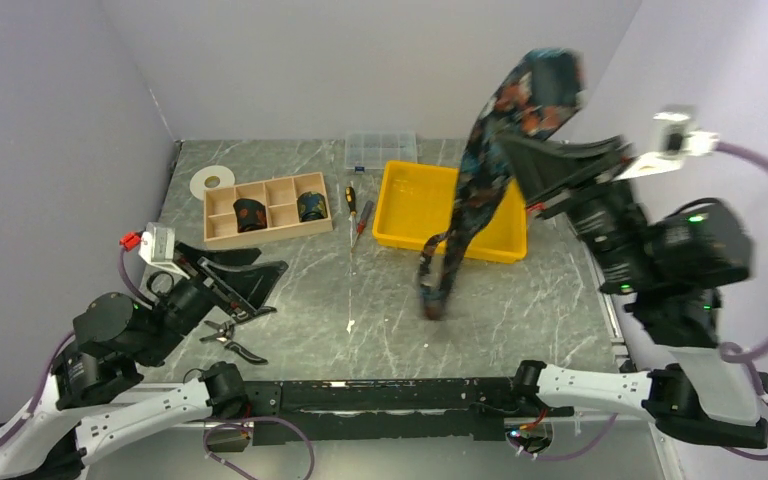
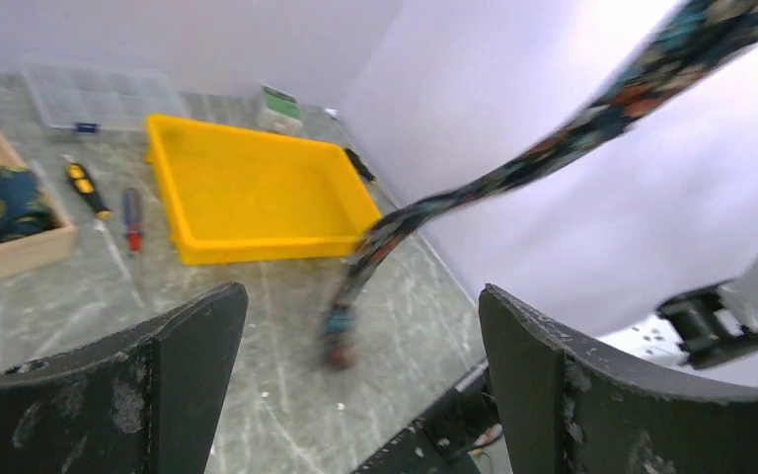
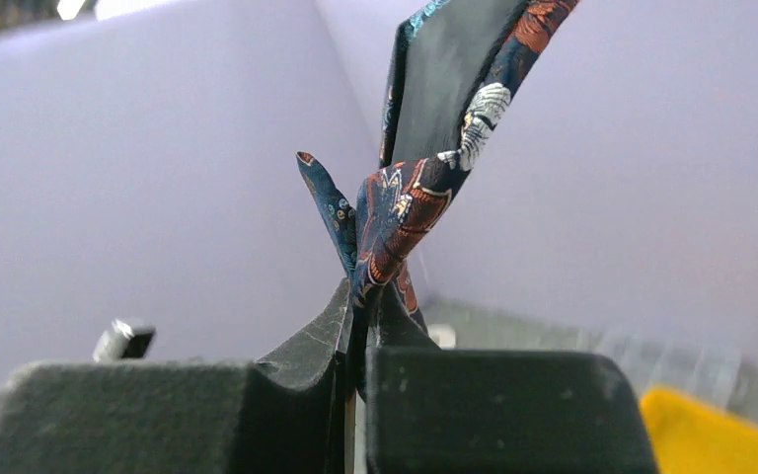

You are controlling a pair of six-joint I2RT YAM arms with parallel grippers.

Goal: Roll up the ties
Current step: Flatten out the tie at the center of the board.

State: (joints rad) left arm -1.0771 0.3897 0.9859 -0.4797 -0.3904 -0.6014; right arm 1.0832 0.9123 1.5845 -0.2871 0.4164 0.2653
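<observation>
Tie (image 1: 472,190): hanging as one long unrolled strip from the upper right of the overhead view down to the centre, crossing in front of the yellow tray (image 1: 385,205); its blurred lower end is reaching the table (image 1: 360,320) or stopping just above it, I cannot tell which.
Rolled ties (image 1: 250,213): two coils are sitting in compartments of the wooden organiser (image 1: 260,238) at upper left.
Right gripper (image 1: 508,145): clenching the tie near its top, a short tail sticking up past the fingers; it is probably holding high so the strip drops straight.
Left gripper (image 1: 265,275): standing fully released, grasping nothing, low at left and facing the dangling end, likely waiting to catch it.
Edges: the tray rim is lying close behind the strip; pliers (image 1: 230,335) are lying just below the left gripper; screwdrivers (image 1: 352,200) are lying between organiser and tray.
Open room: the table stretch between the left gripper and the tie's end is offering the widest working space.
</observation>
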